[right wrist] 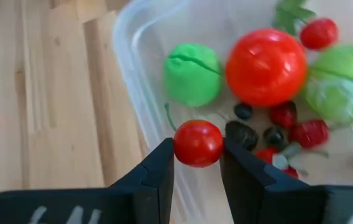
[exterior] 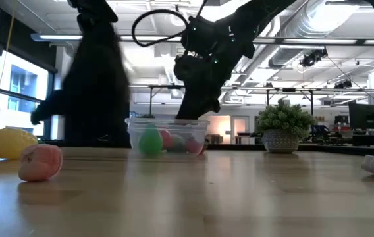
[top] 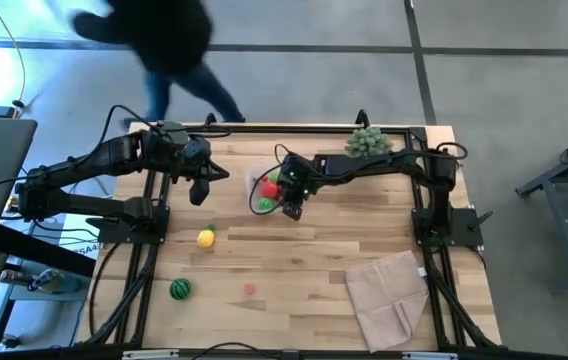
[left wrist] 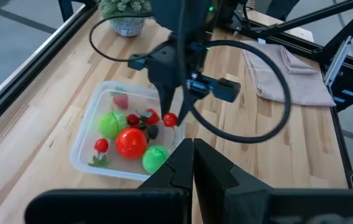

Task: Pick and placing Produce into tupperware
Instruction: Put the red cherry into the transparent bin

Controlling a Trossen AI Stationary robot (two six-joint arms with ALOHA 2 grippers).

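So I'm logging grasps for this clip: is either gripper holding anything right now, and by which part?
The right gripper pinches a small round red cherry tomato by its sides, above the clear plastic tub. The left gripper is shut, holding nothing.

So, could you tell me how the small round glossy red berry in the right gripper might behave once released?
The small round glossy red berry, pinched in the right gripper, looks smooth, so it may slip. Being round, it would probably roll or bounce inside the clear plastic tub.

Beige cloth (top: 388, 296) on table (top: 304, 290); potted plant (top: 368, 141) (far edge); person (top: 159, 40).
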